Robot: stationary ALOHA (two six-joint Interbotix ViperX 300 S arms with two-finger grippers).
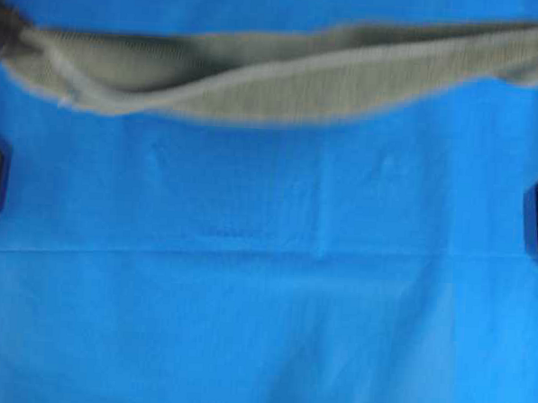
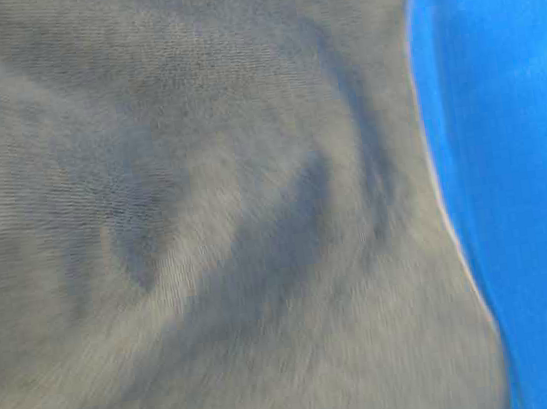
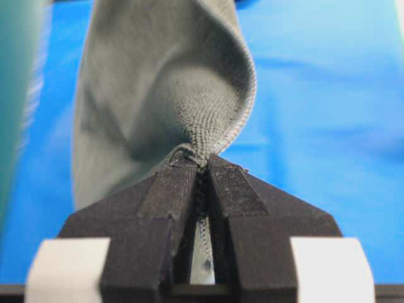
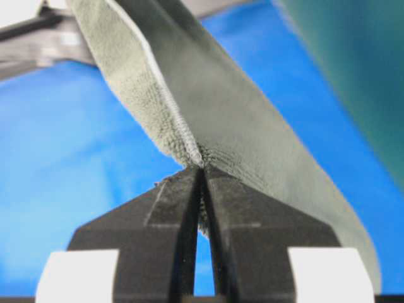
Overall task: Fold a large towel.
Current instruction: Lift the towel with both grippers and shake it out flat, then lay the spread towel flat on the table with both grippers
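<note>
Grey-green towel (image 1: 285, 76) hangs stretched in a sagging band above the blue sheet (image 1: 262, 328) — left gripper (image 3: 203, 165) pinches one hemmed corner, right gripper (image 4: 202, 169) pinches the other, fingers pressed tight on cloth.

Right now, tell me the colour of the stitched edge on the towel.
Whitish, against the grey-green towel; the hem shows best in the right wrist view.

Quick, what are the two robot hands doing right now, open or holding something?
Left end effector: closed on the towel.
Right end effector: closed on the towel too.
</note>
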